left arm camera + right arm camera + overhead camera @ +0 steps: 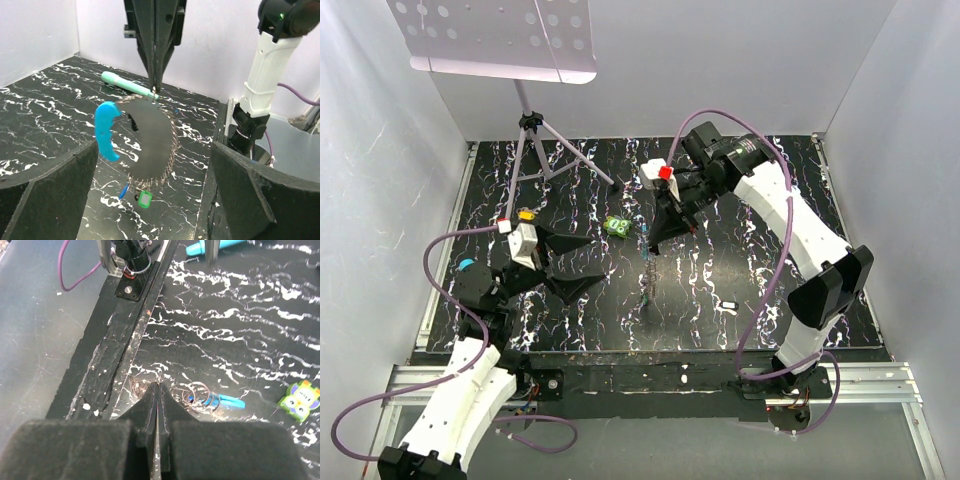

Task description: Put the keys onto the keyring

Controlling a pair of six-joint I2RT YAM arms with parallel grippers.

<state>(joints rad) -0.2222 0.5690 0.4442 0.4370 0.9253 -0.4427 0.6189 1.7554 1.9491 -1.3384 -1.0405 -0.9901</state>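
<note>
Threading looks underway: right hand (pixel 156 87) pinches the keyring (pixel 170 145) aloft, left hand (pixel 582 264) gapes wide, likely next to steady it.

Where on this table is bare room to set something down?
Bare table lies between the hanging keyring and the right arm, save a small white piece. Also bare: the strip between the left gripper and the near edge. Crowded: centre, around the right gripper and green toy.
</note>
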